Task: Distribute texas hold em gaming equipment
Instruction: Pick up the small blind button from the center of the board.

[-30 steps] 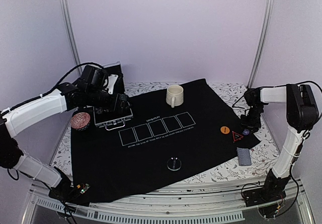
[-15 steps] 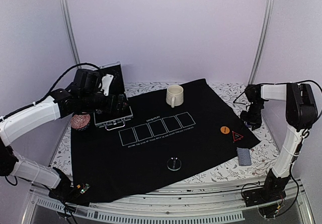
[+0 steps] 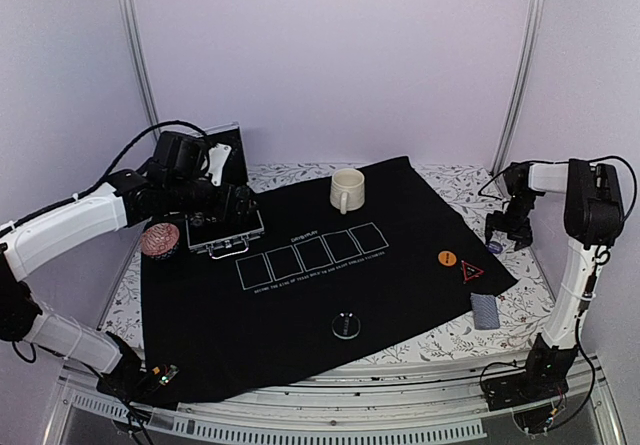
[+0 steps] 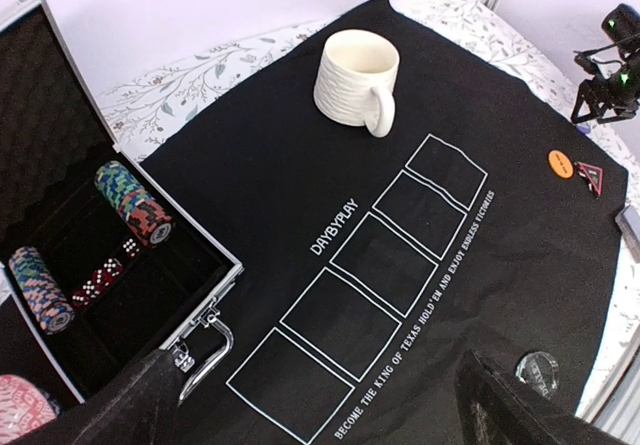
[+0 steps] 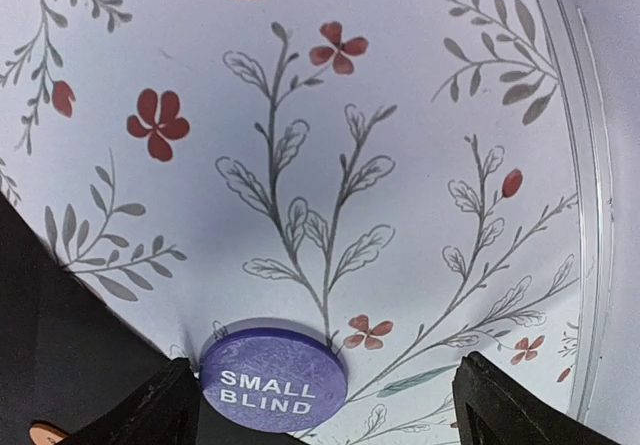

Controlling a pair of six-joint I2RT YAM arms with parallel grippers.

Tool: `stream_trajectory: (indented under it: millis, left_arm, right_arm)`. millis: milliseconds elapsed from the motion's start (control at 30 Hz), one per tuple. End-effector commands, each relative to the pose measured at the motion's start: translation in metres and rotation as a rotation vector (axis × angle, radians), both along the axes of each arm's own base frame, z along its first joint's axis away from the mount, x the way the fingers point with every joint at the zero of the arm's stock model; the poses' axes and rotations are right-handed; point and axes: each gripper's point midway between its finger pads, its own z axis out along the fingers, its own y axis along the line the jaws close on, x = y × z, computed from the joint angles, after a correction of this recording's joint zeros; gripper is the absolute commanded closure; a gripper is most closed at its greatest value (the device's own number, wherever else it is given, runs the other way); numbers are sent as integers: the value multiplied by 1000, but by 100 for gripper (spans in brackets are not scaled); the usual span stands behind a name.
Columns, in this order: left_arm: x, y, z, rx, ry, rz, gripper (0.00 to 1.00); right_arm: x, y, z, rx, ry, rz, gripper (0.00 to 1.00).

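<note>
My left jaws: spread wide, above case (image 4: 50,115).
My right jaws: spread wide; purple disc (image 5: 273,390) loose between, bench (image 5: 400,165) right edge.

place: a robot test lab, a small booth | walls (image 3: 330,55): plain and pale | metal poles (image 3: 135,55): stand up in the back corners | robots: left arm (image 3: 70,220) and right arm (image 3: 585,225) fixed at the near edge of one table (image 3: 440,180) | wires (image 3: 140,140): loop loose off the arms
</note>
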Motion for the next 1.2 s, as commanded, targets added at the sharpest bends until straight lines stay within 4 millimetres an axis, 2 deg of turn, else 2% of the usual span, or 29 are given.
stream_trajectory:
  millis: [0,133,233,467,633,833,1033,1167]
  left_arm:
    - [8,7,21,21,-45,19,2]
    - [6,6,26,-3,-53,18,2]
    - [3,2,26,-35,-42,5,2]
    - [3,1,35,-53,-50,5,2]
    - [0,4,45,-59,-65,10,2]
    - [-5,14,57,-33,-99,23,2]
    - [-12,23,65,-19,-127,37,2]
    - [-13,24,65,-17,-131,37,2]
  right_arm:
    - [5,12,-10,69,16,36,12]
    - [-5,8,-14,30,66,44,20]
    - [-12,13,-17,52,71,66,28]
    - [-17,19,-25,97,67,100,47]
    - [-18,19,-24,95,70,94,50]
    - [-18,18,-20,92,72,86,47]
    - [-19,18,-16,91,71,66,47]
    - [-23,18,-22,94,83,56,51]
